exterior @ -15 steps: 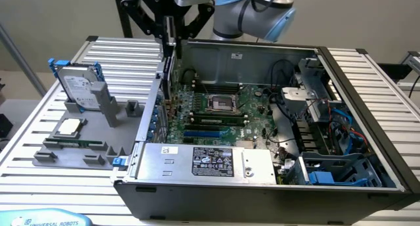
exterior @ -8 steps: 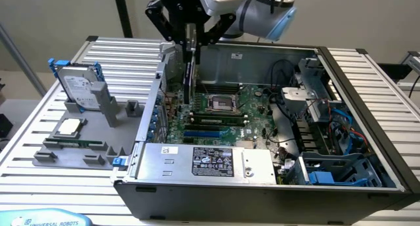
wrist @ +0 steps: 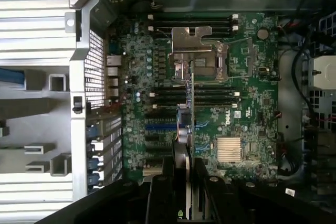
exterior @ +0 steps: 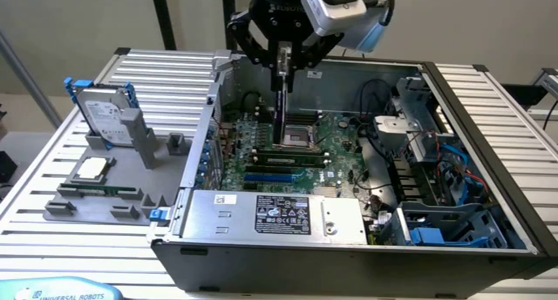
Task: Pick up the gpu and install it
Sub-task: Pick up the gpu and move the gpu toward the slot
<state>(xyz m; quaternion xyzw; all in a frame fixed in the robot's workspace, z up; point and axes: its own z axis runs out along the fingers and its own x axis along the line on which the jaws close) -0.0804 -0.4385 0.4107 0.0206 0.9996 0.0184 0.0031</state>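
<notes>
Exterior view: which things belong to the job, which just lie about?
Job: black claw gripping thin black green-edged card; green motherboard.
Lying about: silver hard drive in blue frame; narrow green memory stick; square silver chip.

Open PC case (exterior: 349, 267) w/ mobo (exterior: 340, 150) & PSU (exterior: 270, 215); HDD (exterior: 106, 120) upright on grey rack (exterior: 117, 172) beside.

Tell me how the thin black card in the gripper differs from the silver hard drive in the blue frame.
The thin black gpu card hangs in the gripper over the green motherboard; the silver, blue-framed hard drive stands in the grey holder at the exterior view's left. The card is dark and very thin; the drive is thicker and silver. Both stand on edge.
</notes>
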